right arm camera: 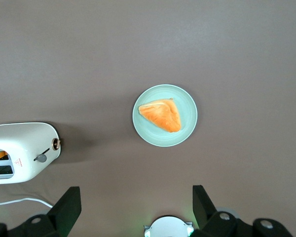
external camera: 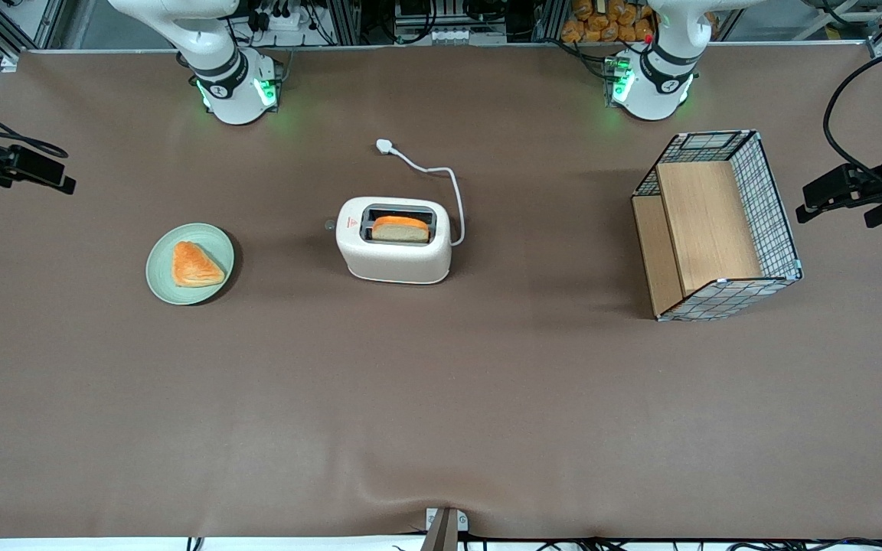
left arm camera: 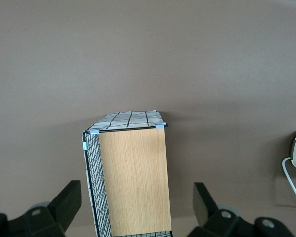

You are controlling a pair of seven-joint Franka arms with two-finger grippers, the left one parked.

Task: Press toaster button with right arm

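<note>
The cream-white toaster [external camera: 393,252] stands mid-table with a slice of toast [external camera: 400,227] in its slot. Its button [external camera: 329,225], a tiny grey knob, sticks out of the end that faces the working arm's end of the table. The right wrist view shows the toaster [right arm camera: 22,143] and that button [right arm camera: 41,158] from above. My right gripper [right arm camera: 136,210] hangs open high over the table near its own arm base [right arm camera: 167,228], apart from the toaster, with nothing between its fingers. In the front view the right arm's base [external camera: 234,84] shows; the gripper is in frame at the left edge.
A pale green plate [external camera: 159,268] with a triangular pastry [external camera: 194,265] lies toward the working arm's end; the wrist view has this plate [right arm camera: 190,118] too. The toaster's white cord runs to a plug [external camera: 385,145]. A wire-and-wood crate [external camera: 705,226] stands toward the parked arm's end.
</note>
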